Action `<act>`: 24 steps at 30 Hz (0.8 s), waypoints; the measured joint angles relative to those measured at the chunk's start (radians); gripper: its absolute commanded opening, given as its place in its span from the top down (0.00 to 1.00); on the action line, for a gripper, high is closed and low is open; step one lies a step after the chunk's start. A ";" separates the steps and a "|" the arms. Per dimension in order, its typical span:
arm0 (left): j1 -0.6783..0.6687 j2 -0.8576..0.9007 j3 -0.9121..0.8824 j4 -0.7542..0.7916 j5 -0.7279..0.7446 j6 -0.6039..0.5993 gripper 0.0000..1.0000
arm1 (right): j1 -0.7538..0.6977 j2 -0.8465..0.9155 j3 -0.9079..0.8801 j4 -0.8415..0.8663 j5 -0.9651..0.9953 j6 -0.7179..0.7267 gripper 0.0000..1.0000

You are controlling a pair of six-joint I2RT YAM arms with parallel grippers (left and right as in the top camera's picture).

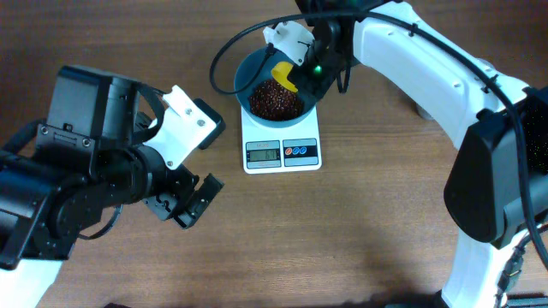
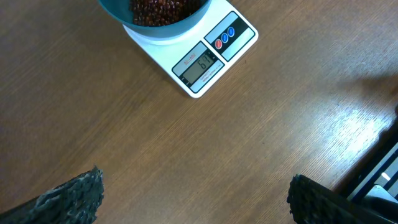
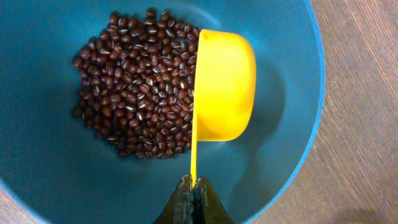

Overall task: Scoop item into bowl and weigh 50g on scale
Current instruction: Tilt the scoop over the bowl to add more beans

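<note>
Pinching the yellow scoop (image 3: pixel 224 87) in the right gripper (image 3: pixel 194 188), hovering over beans (image 3: pixel 137 93) in the bowl (image 3: pixel 50 174) on the scale (image 1: pixel 282 155). Holding the left gripper (image 2: pixel 196 186) wide, empty.

Overhead view: even, fairly bright room light, no hard shadows. A soft dark patch lies on the bench (image 1: pixel 368 248) toward the lower edge, another under the black left arm (image 1: pixel 77 197). The white right arm (image 1: pixel 428 68) is close to washed out, and a small green lamp (image 1: pixel 318 68) glows by it. Left wrist view: pale glare streak on the wood at right. Scale (image 2: pixel 205 62) sharp, digits visible. Left hand (image 2: pixel 196 202) at the bottom, fingers (image 2: pixel 74 198) dark and blurred. Right wrist view: beans (image 3: pixel 134 87) crisp with pinpoint highlights. Yellow scoop (image 3: pixel 224 87) bright, saturated. Bowl (image 3: pixel 50 180) wall slightly darker just right of it. Right hand (image 3: pixel 194 199) dark, out of focus.
</note>
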State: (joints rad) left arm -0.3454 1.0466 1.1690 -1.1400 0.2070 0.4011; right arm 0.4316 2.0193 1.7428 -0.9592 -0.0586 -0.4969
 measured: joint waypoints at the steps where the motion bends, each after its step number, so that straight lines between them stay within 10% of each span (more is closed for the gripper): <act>1: 0.000 0.000 0.000 0.000 0.000 0.000 0.01 | 0.000 -0.001 0.000 -0.008 -0.004 0.001 0.96; 24: 0.000 0.000 0.000 0.000 0.000 0.000 0.02 | 0.000 -0.001 0.001 -0.137 -0.335 0.003 0.96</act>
State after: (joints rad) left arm -0.3454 1.0466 1.1690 -1.1400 0.2070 0.4011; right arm 0.4316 2.0186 1.7435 -1.0958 -0.3935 -0.4934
